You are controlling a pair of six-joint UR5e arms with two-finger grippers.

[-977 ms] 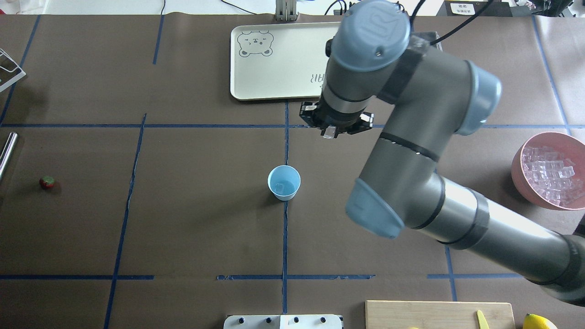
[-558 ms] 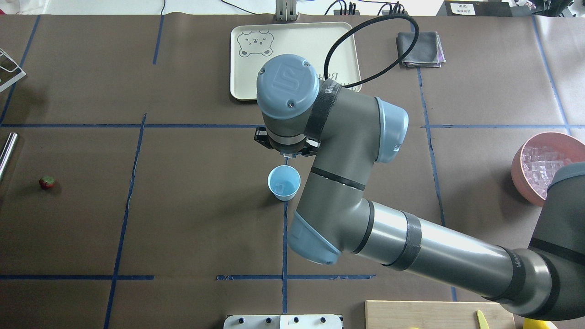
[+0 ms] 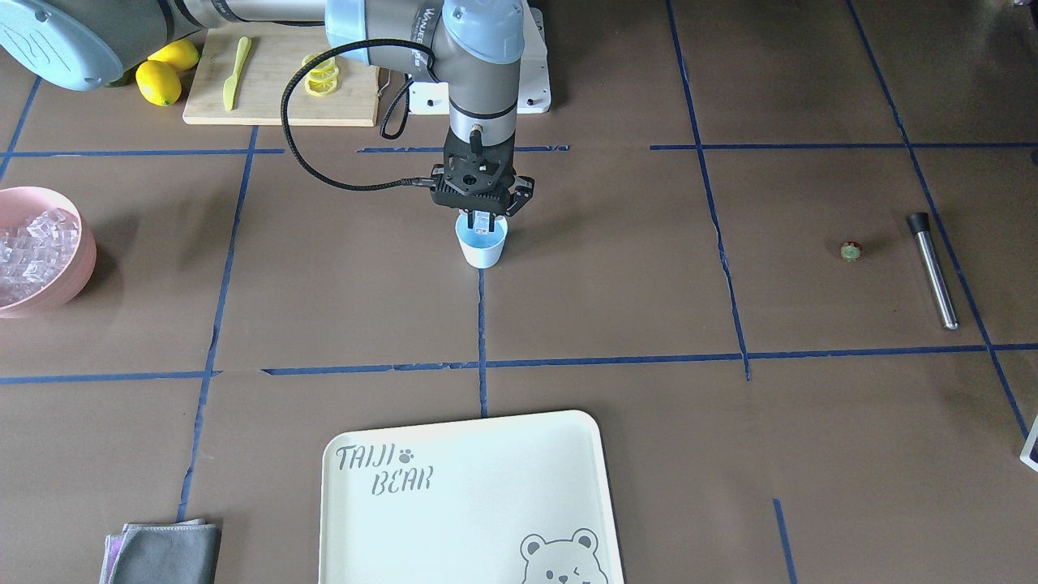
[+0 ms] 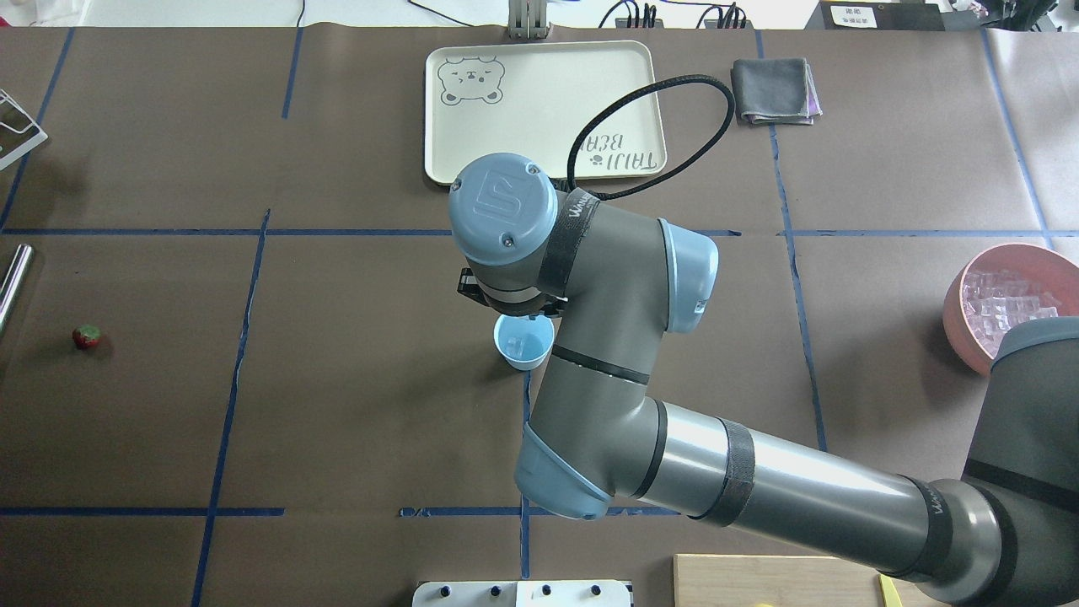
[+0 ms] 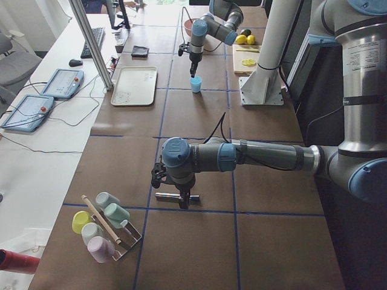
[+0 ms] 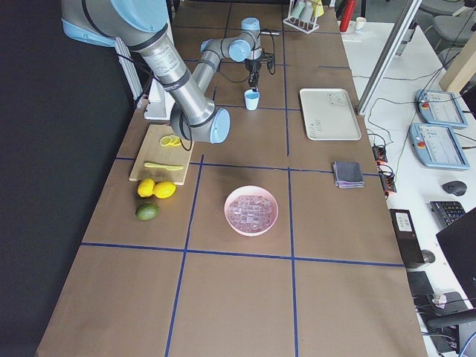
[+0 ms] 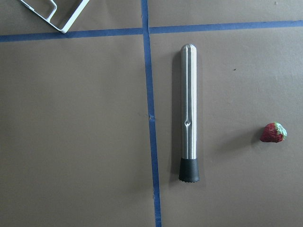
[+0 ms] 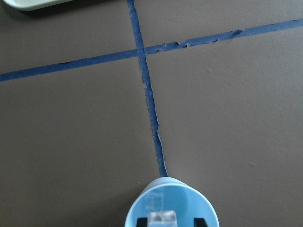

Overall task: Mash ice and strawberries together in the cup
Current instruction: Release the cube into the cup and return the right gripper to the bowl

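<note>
Ice is partly in: one clear cube lies at the bottom of the cup, which stands upright in the middle of the surface, on a blue tape line. More ice waits in the pink bowl, well apart from the cup. The strawberry is not in the cup yet; it lies far off on the surface, near the metal masher stick but not touching it. So I think the ice step is under way, and the berry and all the mashing are left to do. The right fingers hang just above the mouth of the cup and are opening to let go of another ice cube, wider apart than the cube. The left fingers hang over the masher stick, and I cannot tell if they are spread or pressed together
</note>
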